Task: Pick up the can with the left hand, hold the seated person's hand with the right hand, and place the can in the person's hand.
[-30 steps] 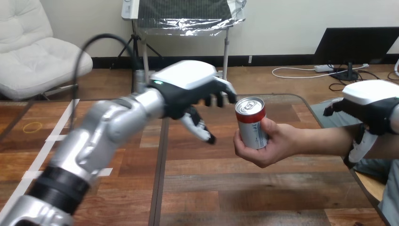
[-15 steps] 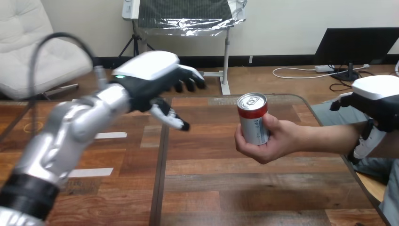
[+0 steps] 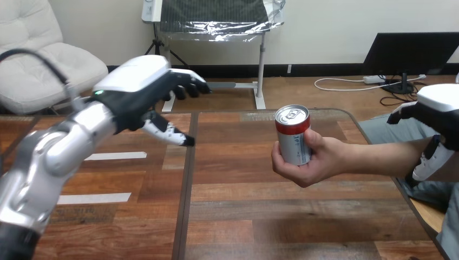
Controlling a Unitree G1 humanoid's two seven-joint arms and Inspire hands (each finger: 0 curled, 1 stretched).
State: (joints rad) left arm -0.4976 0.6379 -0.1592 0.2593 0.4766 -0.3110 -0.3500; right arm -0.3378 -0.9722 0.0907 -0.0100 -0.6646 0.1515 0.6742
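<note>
Red-and-silver can [image 3: 293, 138]: 1, upright, gripped in the person's hand [image 3: 319, 162] above the wooden table [image 3: 243, 216], right of centre. Left hand [image 3: 138, 95]: empty, fingers loosely spread, at left, well apart. Right hand [image 3: 439, 116]: over the person's forearm [image 3: 379, 157]; empty, fingers open.

can [image 3: 293, 135] upright in person's hand [image 3: 320, 162]

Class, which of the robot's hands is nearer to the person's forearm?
Right. The right hand is close by the person's forearm, at the view's right edge; the left hand hangs left of the can, well apart.
</note>
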